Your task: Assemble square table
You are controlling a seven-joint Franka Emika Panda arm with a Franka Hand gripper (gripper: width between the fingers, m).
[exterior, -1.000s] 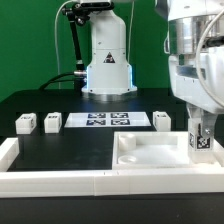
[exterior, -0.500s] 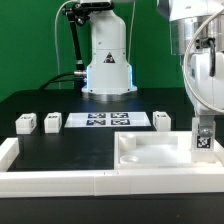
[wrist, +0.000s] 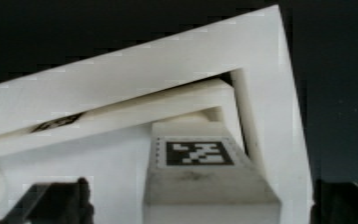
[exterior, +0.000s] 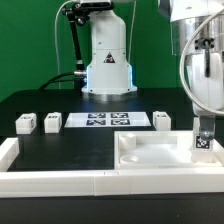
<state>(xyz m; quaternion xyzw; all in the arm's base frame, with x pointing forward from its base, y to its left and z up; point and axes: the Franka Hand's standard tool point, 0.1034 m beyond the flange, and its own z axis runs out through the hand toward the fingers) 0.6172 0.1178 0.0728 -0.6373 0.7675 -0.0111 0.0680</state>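
The square table's white tray-like tabletop (exterior: 150, 152) lies at the front of the exterior view's right. A white leg (exterior: 203, 141) with a tag on its side stands upright in the tabletop's near right corner. My gripper (exterior: 204, 127) hangs straight over this leg, open, with its fingers on either side of it and not touching. In the wrist view the tagged leg (wrist: 201, 160) sits in the angle of the tabletop's walls (wrist: 140, 95), and the dark fingertips (wrist: 60, 203) of the gripper (wrist: 202, 200) stand clear of it. Three more legs (exterior: 25, 123) (exterior: 51, 122) (exterior: 162, 119) lie loose on the black table.
The marker board (exterior: 105, 120) lies flat at mid-table in front of the robot's base (exterior: 107, 60). Long white bars (exterior: 50, 181) line the front edge and the left side (exterior: 8, 150) of the black table.
The jaws have opened and let go of the upright leg, which stays in the tabletop's corner. The arm shifted slightly to the exterior view's right earlier.
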